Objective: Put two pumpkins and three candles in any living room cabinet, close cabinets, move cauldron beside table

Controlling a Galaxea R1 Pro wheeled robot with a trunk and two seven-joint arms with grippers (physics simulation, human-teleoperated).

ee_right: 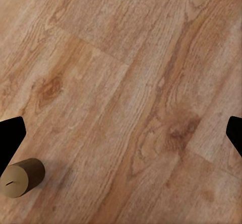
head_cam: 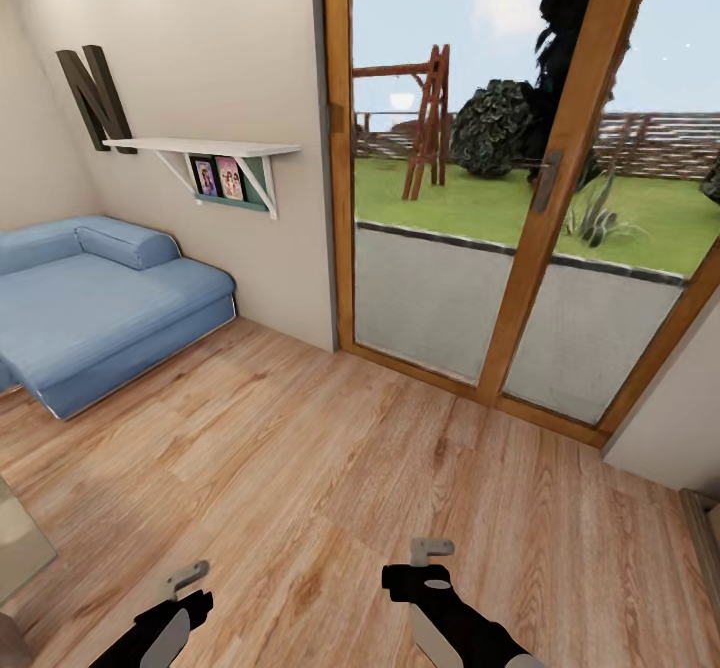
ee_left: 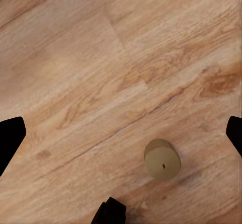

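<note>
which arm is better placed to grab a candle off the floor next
Left, probably. In the left wrist view the candle stands upright on the wood floor between the open finger tips; in the right wrist view a candle sits off beside one finger.

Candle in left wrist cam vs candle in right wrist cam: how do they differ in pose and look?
The candle in the left wrist view stands upright on the floor, top face to the camera; the candle in the right wrist view stands upright too, showing more side. The left-view one is lit pale beige; the right-view one looks darker, brownish. Both are short cylinders with a dark wick mark, resting on wood flooring, ungripped.
</note>
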